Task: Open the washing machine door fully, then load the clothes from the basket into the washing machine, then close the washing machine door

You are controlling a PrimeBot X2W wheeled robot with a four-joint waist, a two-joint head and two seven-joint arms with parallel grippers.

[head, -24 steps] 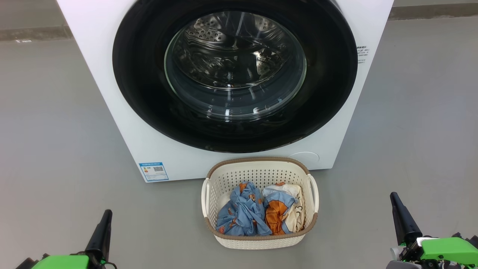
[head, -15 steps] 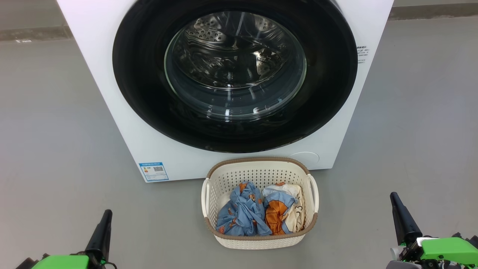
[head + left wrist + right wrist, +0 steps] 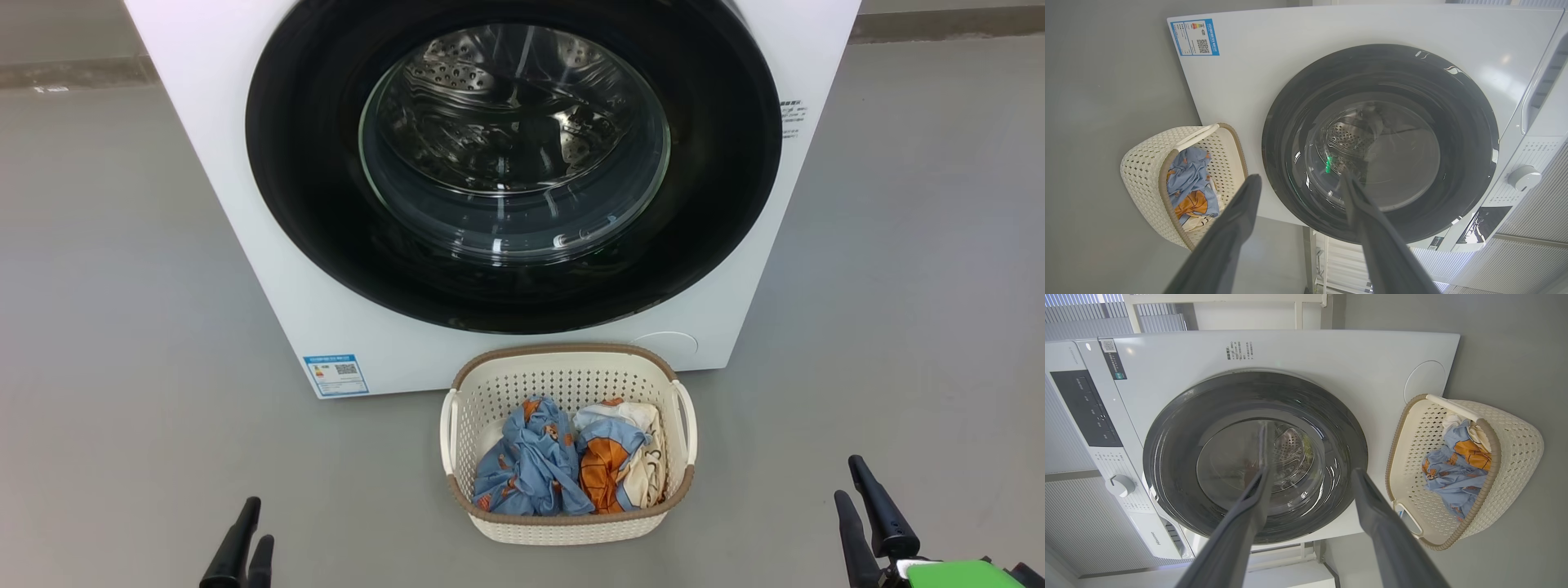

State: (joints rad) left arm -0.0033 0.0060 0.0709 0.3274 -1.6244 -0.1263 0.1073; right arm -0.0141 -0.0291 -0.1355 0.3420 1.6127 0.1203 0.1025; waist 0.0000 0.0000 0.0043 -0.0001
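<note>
The head camera looks down at the washing machine [image 3: 408, 351] and basket [image 3: 563, 529]; both wrist cameras, rolled sideways, face the same pair.

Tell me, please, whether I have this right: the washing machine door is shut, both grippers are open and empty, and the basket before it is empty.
Not quite: the basket is not empty; the head view shows the clothes lying in it. The rest stands: the washing machine door is shut, and the left gripper and right gripper are open and empty.
</note>
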